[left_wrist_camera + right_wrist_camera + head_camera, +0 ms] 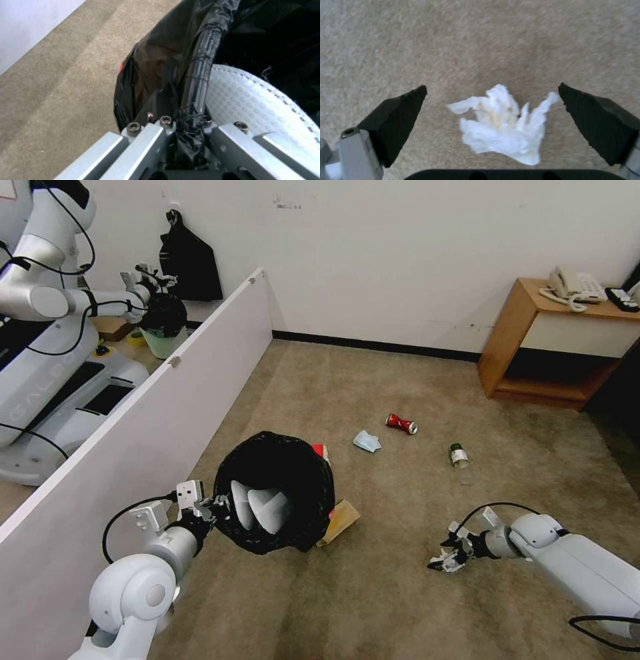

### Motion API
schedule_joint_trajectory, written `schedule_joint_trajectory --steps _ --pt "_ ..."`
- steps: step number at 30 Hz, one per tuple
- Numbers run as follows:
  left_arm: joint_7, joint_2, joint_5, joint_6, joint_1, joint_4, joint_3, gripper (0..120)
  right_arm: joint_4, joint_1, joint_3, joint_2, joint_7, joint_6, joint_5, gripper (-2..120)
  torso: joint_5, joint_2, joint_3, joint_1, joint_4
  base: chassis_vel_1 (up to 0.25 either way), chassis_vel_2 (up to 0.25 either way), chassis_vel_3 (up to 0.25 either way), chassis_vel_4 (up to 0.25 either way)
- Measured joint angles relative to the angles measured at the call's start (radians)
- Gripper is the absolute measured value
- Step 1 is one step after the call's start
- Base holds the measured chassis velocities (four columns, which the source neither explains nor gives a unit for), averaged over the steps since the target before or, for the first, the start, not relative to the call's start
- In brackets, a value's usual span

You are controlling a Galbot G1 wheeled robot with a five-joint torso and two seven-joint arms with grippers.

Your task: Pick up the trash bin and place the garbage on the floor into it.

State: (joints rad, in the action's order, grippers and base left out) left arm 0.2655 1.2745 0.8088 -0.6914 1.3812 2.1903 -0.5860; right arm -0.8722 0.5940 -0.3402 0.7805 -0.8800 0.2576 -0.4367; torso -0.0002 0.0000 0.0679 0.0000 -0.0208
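Hovering low over the carpet (400, 593), the right gripper (445, 563) had its black pads (396, 120) spread wide, with the white tissue wad (503, 127) lying on the floor between them, untouched by either pad. From that gripper, the clear green-capped bottle (459, 460) lay toward twelve o'clock, the crushed red can (401, 423) toward eleven and the light-blue face mask (367, 441) a little left of that, all well apart from it. Off at nine o'clock the left gripper (212, 508) was clenched on the rim of the trash bin (275, 491), the crinkly black bag (173, 75) pinched between its jaws. The bin sat tilted, its mouth toward me, and inside lay white slippers (261, 509), one dotted sole (253, 105) just beside the pinched rim. A brown cardboard piece (340, 520) poked out from behind the bin.
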Motion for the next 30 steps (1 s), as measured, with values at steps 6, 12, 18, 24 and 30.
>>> schedule_joint_trajectory --steps 6,12,18,24,30 --pt "0.000 -0.014 0.005 0.001 0.000 -0.002 -0.001 0 -0.028 0.043 0.028 0.000 0.005 0.010 0.007 100 0.0004 0.000 0.000 0.000 0.0000 0.000 0.000 0.000 0.000" --pt "0.000 -0.019 0.008 0.001 -0.006 -0.007 -0.001 0 -0.040 0.060 0.046 -0.010 0.009 0.012 0.009 100 0.0002 0.000 0.000 0.000 0.0000 0.000 0.000 0.000 0.000" --pt "-0.002 -0.017 0.006 0.002 -0.006 -0.010 0.003 0 -0.044 0.066 0.057 -0.021 0.005 0.013 0.014 100 0.0001 0.000 0.000 0.000 0.0000 0.000 0.000 0.000 0.000" --pt "-0.002 -0.020 0.006 0.003 -0.010 -0.010 0.004 0 -0.058 0.087 0.079 -0.033 0.004 0.013 0.018 100 0.0002 0.000 0.000 0.000 0.0000 0.000 0.000 0.000 0.000" --pt "-0.002 -0.022 0.007 0.004 -0.010 -0.010 0.004 0 -0.067 0.098 0.092 -0.042 0.010 0.014 0.024 99 0.0001 0.000 0.000 0.000 0.0000 0.000 0.000 0.000 0.000"
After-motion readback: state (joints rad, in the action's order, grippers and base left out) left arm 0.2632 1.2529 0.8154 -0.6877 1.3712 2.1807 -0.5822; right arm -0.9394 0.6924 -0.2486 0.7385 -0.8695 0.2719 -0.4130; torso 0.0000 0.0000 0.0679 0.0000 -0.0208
